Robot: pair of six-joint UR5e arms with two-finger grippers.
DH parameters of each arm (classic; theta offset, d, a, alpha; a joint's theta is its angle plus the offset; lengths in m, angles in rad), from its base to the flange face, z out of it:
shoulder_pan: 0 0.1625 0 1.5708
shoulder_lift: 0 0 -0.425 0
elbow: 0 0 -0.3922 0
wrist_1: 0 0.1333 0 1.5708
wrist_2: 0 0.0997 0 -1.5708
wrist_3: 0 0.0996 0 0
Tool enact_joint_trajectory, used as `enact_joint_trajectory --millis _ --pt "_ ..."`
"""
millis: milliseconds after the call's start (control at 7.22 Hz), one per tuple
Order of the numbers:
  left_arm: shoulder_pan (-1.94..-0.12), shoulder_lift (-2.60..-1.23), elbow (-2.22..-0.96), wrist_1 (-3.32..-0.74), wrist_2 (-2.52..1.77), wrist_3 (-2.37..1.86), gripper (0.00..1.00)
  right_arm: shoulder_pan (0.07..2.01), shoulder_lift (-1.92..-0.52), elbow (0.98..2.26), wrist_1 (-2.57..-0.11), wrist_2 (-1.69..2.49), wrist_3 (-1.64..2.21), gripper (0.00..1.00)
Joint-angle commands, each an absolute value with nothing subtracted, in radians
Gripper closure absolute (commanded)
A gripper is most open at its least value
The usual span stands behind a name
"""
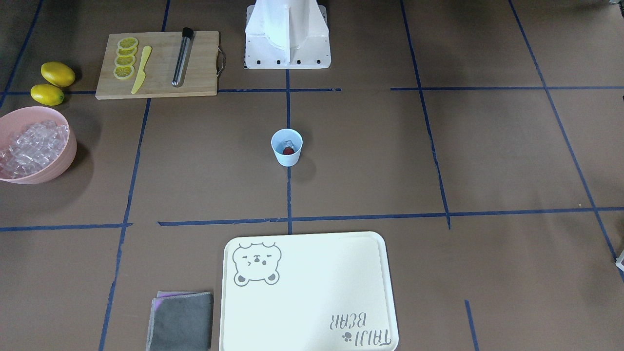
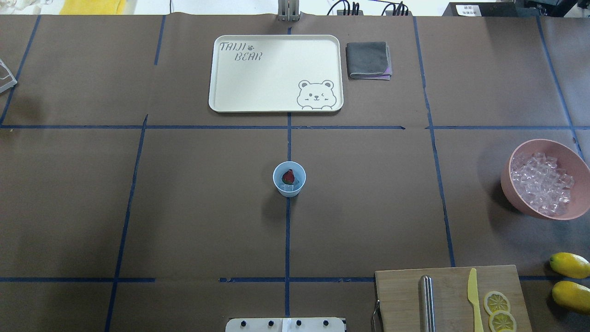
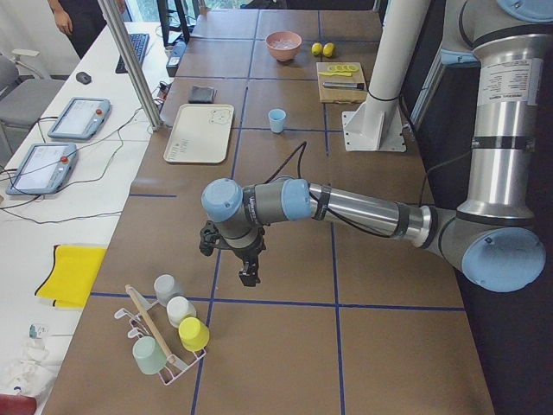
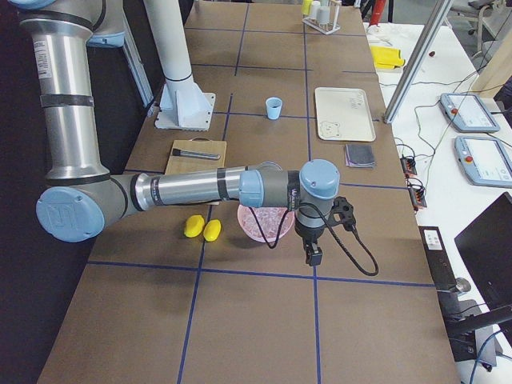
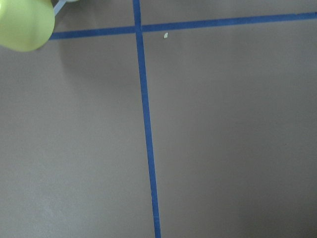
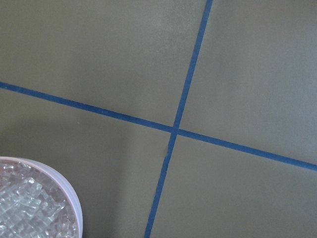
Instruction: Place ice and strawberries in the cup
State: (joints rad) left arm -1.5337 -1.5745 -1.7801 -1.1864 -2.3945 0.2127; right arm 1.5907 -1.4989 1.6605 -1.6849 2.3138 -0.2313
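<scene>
The pale-blue cup point(image 1: 286, 146) stands upright at the table's centre and also shows in the overhead view point(image 2: 289, 179). Inside it lie a dark-red strawberry point(image 2: 288, 176) and a clear ice cube point(image 1: 287, 144). More ice point(image 2: 541, 182) fills the pink bowl point(image 2: 514, 196) on the robot's right. My left gripper point(image 3: 249, 277) hangs over bare table far to the left, near a cup rack. My right gripper point(image 4: 314, 256) hangs just beyond the pink bowl point(image 4: 264, 224). Each shows only in a side view, so I cannot tell whether it is open or shut.
A cutting board point(image 2: 401, 299) holds lemon slices, a yellow knife and a metal tube. Two lemons point(image 2: 569, 265) lie beside it. A cream tray point(image 2: 272, 78) and a folded grey cloth point(image 2: 368, 60) sit at the far side. A rack with cups point(image 3: 168, 333) stands at the left end.
</scene>
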Motion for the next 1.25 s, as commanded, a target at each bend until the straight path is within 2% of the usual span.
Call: enact_joint_trajectory --millis 0,277,1108 --pt "-1.534 -1.588 -1.755 -1.19 -2.398 0.216 0.0 1.591 -1.531 1.716 -1.687 2.319 -0.23 0.0" --pt "-1.543 -1.578 -1.766 -1.181 -2.395 0.215 0.0 1.592 -1.563 1.773 -1.687 2.322 -0.229 0.0" --pt "-1.543 -1.571 -1.775 -1.18 -2.393 0.213 0.0 1.591 -1.6 1.792 -1.671 2.342 -0.238 0.0"
